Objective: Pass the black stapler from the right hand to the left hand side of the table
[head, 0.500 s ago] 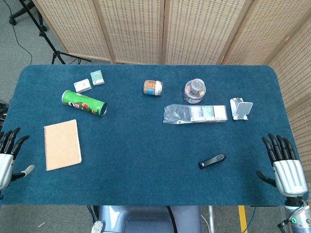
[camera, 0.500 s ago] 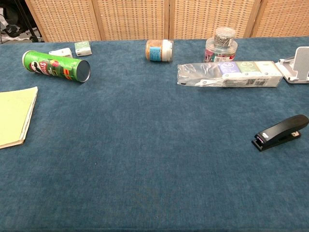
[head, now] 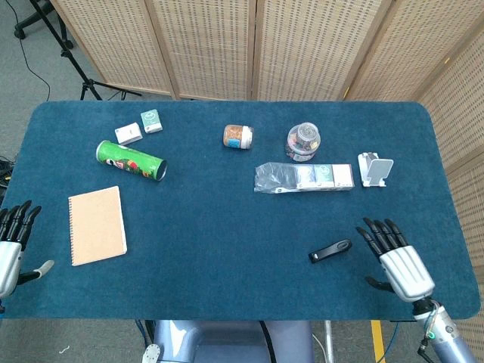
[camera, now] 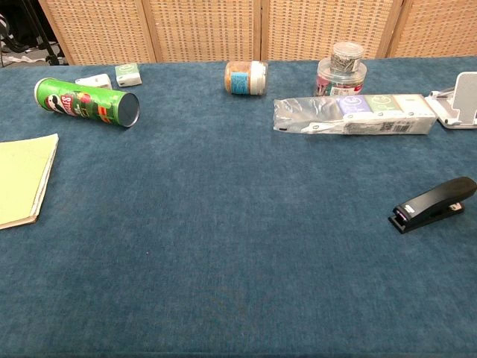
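The black stapler [head: 330, 250] lies flat on the blue table [head: 227, 227], near the front right; the chest view shows the stapler [camera: 433, 204] at its right edge. My right hand [head: 398, 261] hovers just right of it, fingers spread, holding nothing and apart from it. My left hand [head: 10, 246] sits over the table's front left edge, fingers apart and empty. Neither hand appears in the chest view.
A tan notebook [head: 97, 224] lies front left, a green chip can [head: 130, 161] behind it with two small boxes [head: 140, 127]. A jar [head: 237, 137], a clear tub [head: 303, 141], a plastic-wrapped pack [head: 304, 178] and a white stand [head: 375, 169] sit at the back right.
My right hand has moved left from the table's right edge to just beside the stapler. The left hand has shifted slightly. The stapler has not moved.
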